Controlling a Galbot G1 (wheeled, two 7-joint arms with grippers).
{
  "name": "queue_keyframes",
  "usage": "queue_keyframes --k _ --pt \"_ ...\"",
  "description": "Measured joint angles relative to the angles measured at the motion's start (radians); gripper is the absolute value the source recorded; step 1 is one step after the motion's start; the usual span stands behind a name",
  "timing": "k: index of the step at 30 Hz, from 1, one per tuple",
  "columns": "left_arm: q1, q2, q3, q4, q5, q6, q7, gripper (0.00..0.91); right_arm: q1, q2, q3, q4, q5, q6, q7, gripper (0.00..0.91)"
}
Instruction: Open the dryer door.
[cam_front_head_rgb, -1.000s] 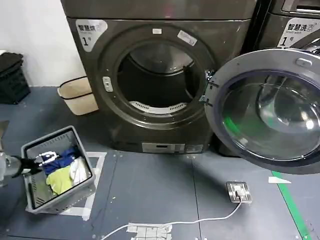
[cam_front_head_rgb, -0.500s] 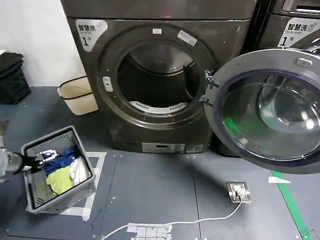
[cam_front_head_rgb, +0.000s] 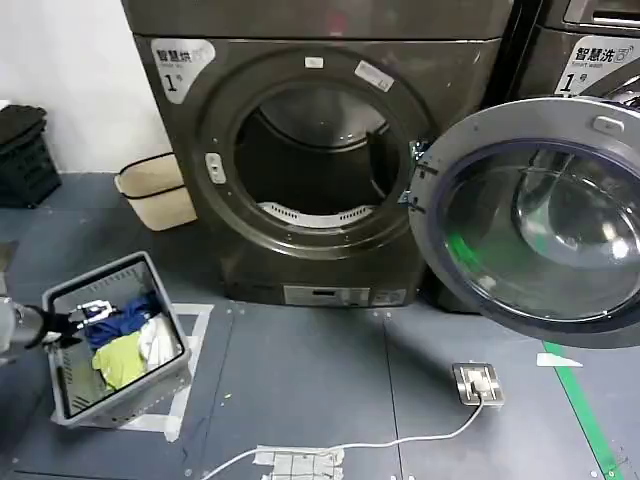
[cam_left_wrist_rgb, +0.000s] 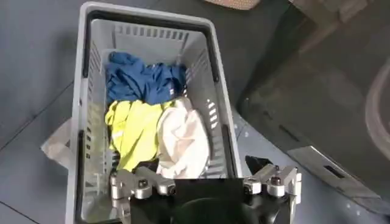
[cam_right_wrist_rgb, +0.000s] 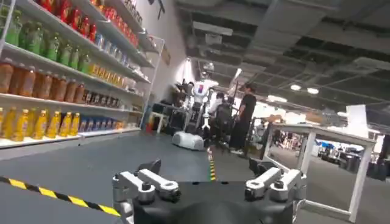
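On the dryer (cam_front_head_rgb: 310, 160), beside its open door (cam_front_head_rgb: 535, 220), a "1" label (cam_front_head_rgb: 182, 62).

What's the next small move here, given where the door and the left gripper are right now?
Probably none on the door: the dryer door already hangs swung wide to the right, leaving the drum opening fully exposed. The left gripper hovers open over the laundry basket, holding nothing. I'd lower it slightly toward the clothes, likely the next stage.

Dark bronze dryer (cam_front_head_rgb: 320, 150); grey basket (cam_front_head_rgb: 165, 375) of blue, yellow, white clothes (cam_left_wrist_rgb: 152, 115).
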Motion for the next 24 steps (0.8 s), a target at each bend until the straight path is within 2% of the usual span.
queue_keyframes --k 24 --pt "-0.002 0.001 0.000 0.011 -0.003 0.000 -0.016 0.907 -0.001 0.008 0.008 0.007 -0.002 -0.006 -0.003 0.907"
